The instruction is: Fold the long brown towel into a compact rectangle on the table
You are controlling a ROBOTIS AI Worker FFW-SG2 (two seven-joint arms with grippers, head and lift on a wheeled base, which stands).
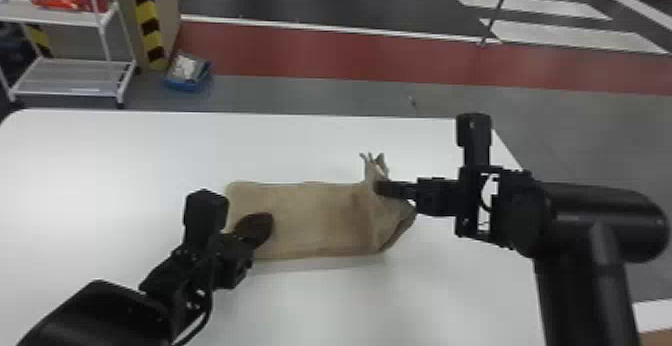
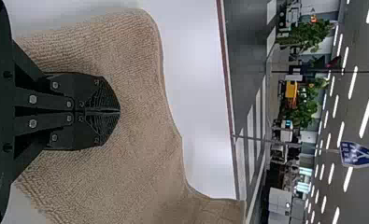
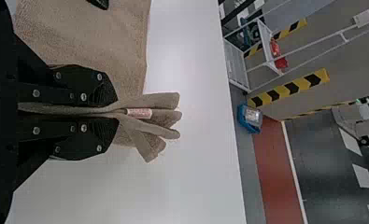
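The brown towel [image 1: 315, 220] lies as a broad band across the table, its right end bunched up and partly raised. My right gripper [image 1: 382, 188] is at that end; in the right wrist view, the right gripper [image 3: 109, 109] is shut on several gathered layers of the towel [image 3: 154, 102], whose edges stick out beyond the fingers. Over the towel's left part is my left gripper [image 1: 262, 225]. In the left wrist view, the left gripper [image 2: 112, 111] has its fingertips together above the flat towel [image 2: 135, 158], with no cloth seen between them.
The white table [image 1: 100, 170] extends around the towel, with its far edge beyond it. Past the table stand a white shelf rack [image 1: 70, 77] and a blue box [image 1: 187, 82] on the floor at the far left.
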